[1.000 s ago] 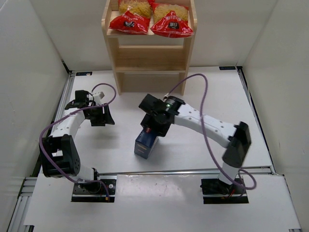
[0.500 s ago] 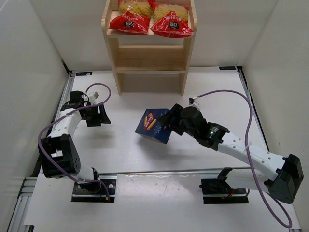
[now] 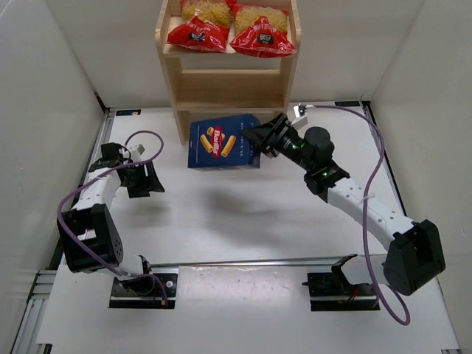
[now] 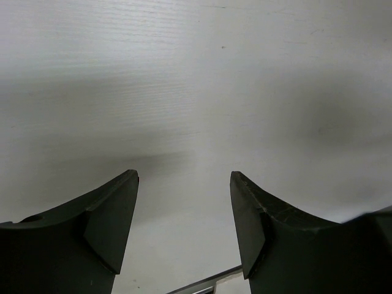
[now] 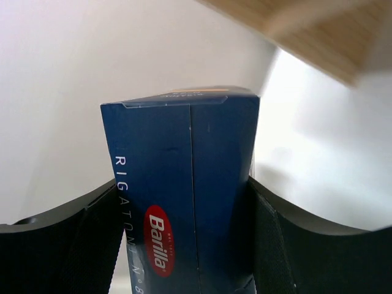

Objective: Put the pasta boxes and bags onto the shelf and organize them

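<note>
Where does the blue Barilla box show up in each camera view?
Top external: Barilla box upper centre, in front of the shelf, its right end in the right gripper.
Left wrist: not in it; only tabletop.
Right wrist: box centre, clamped between the fingers.
Shared landmark: the shelf, top right in the right wrist view.

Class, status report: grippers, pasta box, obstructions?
Right gripper shut on pasta box, held before the shelf. Left gripper open, empty. Two bags already on upper board. Nothing blocking.
</note>
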Robot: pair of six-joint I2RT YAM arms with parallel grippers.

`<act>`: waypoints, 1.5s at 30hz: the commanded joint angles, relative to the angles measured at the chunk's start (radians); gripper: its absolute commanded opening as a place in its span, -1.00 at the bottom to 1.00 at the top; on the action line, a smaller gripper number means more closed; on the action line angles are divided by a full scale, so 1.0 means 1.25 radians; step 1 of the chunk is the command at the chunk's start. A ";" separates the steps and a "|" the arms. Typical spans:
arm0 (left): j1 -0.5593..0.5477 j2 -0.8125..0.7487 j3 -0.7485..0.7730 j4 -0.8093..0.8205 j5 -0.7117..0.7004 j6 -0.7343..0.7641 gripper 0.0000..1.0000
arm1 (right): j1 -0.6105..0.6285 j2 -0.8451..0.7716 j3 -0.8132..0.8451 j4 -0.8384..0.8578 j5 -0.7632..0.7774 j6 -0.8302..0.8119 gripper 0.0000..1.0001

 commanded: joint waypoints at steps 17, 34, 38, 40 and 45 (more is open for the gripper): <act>0.045 0.039 0.013 -0.006 -0.014 0.006 0.45 | -0.041 0.428 0.347 0.639 0.261 0.440 -0.95; 0.061 0.039 0.005 -0.006 -0.007 0.006 0.45 | -0.066 0.616 0.650 0.366 0.267 0.456 -0.96; 0.061 0.039 0.005 -0.006 -0.007 0.006 0.45 | -0.066 0.665 0.726 0.315 0.267 0.449 -0.95; 0.061 0.039 0.005 -0.006 -0.007 0.006 0.45 | -0.066 0.680 0.744 0.315 0.293 0.449 -0.95; 0.061 0.039 0.005 -0.006 -0.007 0.006 0.45 | -0.059 0.705 0.751 0.287 0.356 0.441 -0.95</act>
